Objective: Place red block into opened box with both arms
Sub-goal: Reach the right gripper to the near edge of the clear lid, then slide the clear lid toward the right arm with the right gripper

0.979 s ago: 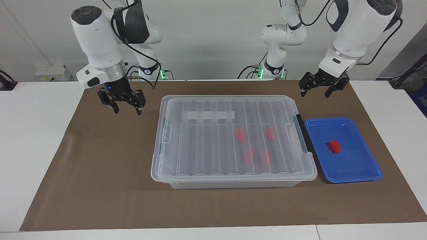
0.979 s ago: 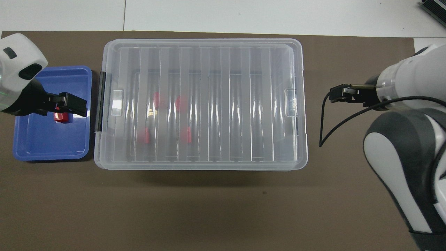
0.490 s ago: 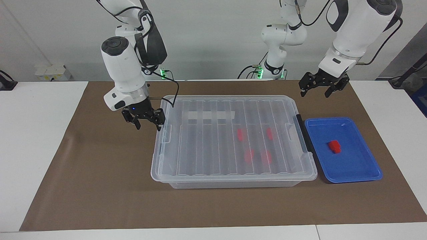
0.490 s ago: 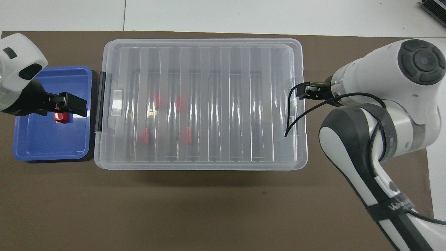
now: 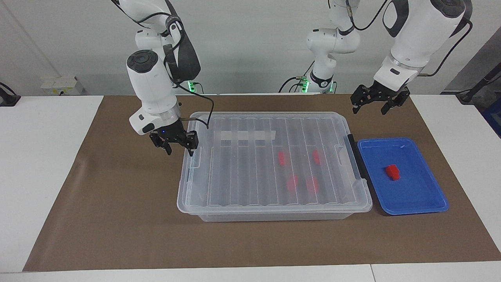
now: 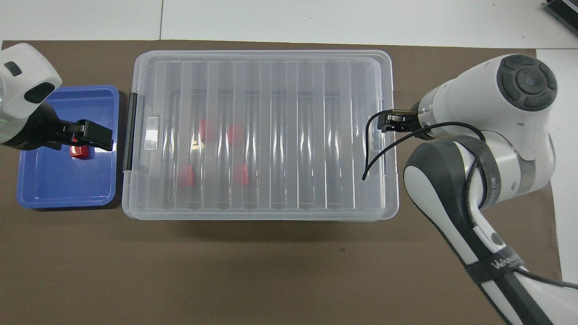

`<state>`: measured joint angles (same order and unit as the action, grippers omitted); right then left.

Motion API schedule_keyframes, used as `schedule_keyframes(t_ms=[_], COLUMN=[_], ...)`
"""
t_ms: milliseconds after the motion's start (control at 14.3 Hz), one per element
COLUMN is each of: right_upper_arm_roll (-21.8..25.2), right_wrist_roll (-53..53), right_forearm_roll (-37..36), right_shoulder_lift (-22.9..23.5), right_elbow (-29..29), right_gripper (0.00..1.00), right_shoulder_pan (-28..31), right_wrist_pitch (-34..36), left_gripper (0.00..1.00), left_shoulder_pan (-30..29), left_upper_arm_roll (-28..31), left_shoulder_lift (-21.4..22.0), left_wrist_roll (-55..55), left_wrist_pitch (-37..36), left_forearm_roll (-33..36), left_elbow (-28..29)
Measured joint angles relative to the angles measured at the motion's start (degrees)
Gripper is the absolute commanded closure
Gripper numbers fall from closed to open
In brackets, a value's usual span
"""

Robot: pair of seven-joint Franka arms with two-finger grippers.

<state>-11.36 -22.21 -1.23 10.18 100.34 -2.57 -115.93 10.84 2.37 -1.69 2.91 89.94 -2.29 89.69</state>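
Lettering that starts "WAN" shows on a black strap around the right arm point(image 6: 496, 266); the rest cannot be read. Close to the robots, the left tool point(image 5: 375, 103) hangs raised with its fingers spread wide, gripping nothing, above the worktop at the blue tray's end. The right tool point(image 5: 179, 147) sits low at the box point(image 5: 274, 215) rim, its fingers apart and straddling the closed lid's point(image 5: 242, 172) edge; whether they touch it cannot be told. Four red blocks point(image 5: 297, 172) lie inside the box. Beyond its dark latch point(image 5: 354, 160), the red block point(image 5: 392, 172) rests in the blue tray point(image 5: 415, 209).
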Motion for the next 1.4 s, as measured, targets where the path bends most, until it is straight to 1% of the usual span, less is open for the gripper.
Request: schedule_keyframes(t_ms=[420,769,1049,1399], right_upper_arm_roll=[0.0,0.8,3.9,8.5], right_wrist_roll=[0.6,7.1,14.8,26.3], right_forearm_roll=[-1.0,-1.7,-1.8,-1.8], right_shoulder_lift=[0.2,0.2,0.2,0.2], right_elbow=[1.2,1.2,1.1,1.1], right_gripper=[0.18,0.17,0.14,0.13], right_shoulder_pan=[0.0,0.2,0.5,0.7], right_wrist_pitch=[0.4,1.4,2.6,3.4], left_gripper=[0.00,0.00,0.00,0.00], left_shoulder_pan=[0.0,0.0,0.0,0.0], left_upper_arm_roll=[0.0,0.0,0.0,0.0], left_shoulder_lift=[0.0,0.0,0.0,0.0], left_wrist_roll=[0.0,0.0,0.0,0.0], left_wrist_pitch=[0.0,0.0,0.0,0.0], left_forearm_roll=[0.0,0.0,0.0,0.0], left_elbow=[0.0,0.0,0.0,0.0])
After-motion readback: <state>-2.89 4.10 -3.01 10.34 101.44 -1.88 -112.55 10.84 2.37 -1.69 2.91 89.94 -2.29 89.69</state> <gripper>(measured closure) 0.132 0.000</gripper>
